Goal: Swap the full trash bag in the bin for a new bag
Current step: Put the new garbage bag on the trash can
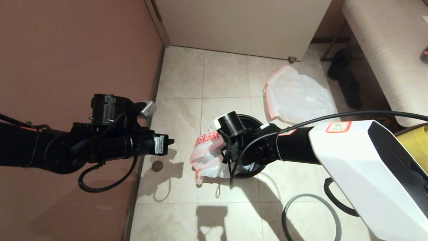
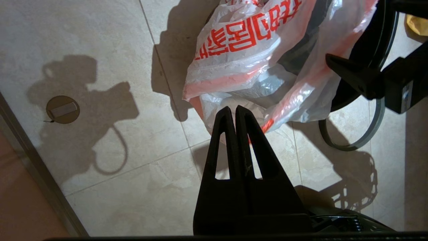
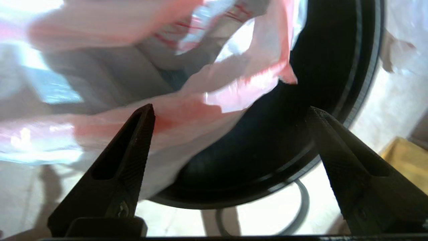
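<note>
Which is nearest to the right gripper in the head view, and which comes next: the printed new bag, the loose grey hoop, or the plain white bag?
1. The new bag, at the right gripper, draped over the bin's left side.
2. The full trash bag, lying beyond the bin.
3. The grey hoop, on the floor nearer the robot.

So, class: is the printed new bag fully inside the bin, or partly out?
Partly out. The new bag drapes over the bin's side onto the floor; the grey hoop lies apart.
</note>
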`<state>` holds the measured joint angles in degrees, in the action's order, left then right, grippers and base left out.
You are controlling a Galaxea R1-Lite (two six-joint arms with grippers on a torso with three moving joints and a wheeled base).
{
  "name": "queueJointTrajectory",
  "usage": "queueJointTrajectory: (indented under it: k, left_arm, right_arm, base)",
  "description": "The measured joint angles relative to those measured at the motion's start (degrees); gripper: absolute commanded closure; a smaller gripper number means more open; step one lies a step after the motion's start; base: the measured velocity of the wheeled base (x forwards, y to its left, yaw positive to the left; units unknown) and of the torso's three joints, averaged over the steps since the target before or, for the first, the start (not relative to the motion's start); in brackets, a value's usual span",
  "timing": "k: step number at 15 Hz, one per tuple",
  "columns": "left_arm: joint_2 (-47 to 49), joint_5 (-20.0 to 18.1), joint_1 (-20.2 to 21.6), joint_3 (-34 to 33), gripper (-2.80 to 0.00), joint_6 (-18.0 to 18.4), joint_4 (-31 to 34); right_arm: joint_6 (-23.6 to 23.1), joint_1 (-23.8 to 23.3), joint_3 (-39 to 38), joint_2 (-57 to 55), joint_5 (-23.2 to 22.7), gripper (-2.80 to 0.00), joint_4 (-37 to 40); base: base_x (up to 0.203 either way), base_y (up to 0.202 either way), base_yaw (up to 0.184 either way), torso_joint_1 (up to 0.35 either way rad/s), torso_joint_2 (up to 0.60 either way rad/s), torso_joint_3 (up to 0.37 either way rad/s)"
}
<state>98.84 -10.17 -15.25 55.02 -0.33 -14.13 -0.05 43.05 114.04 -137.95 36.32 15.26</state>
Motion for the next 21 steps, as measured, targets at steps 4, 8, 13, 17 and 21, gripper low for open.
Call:
queueJointTrajectory:
  k: [4,8,13,17,21]
  left_arm:
    - [0.00,0.06,0.01,-0.09,0.00,0.00,0.00]
    - [0.06,0.05,-0.15,-0.04,0.00,0.07,0.00]
    - [0.57,0.24,-0.65,-0.02,0.00,0.09,0.01]
    - [1.24,0.57,-1.17,-0.15,0.00,0.11,0.00]
    - [1.44,1.19,-1.89,-0.33,0.00,0.02,0.01]
  right_arm:
    - [0.47,-1.33,-0.04,0.92,0.77,-2.80,0.52]
    - [0.22,-1.04,-0.04,1.61,0.05,-2.80,-6.57]
    - [0.05,-1.30,0.02,-0.70,0.73,-2.80,-10.67]
    - [0.23,-1.24,-0.47,-2.05,3.79,-2.80,-7.11]
    - [0.32,-1.45,-0.79,-2.27,3.56,0.00,-4.92]
  base:
    - [0.000,0.000,0.000,0.000,0.00,0.000]
    - [0.000,0.000,0.000,0.000,0.00,0.000]
    - [0.000,0.000,0.000,0.000,0.00,0.000]
    - [0.000,0.000,0.000,0.000,0.00,0.000]
    - [0.000,0.000,0.000,0.000,0.00,0.000]
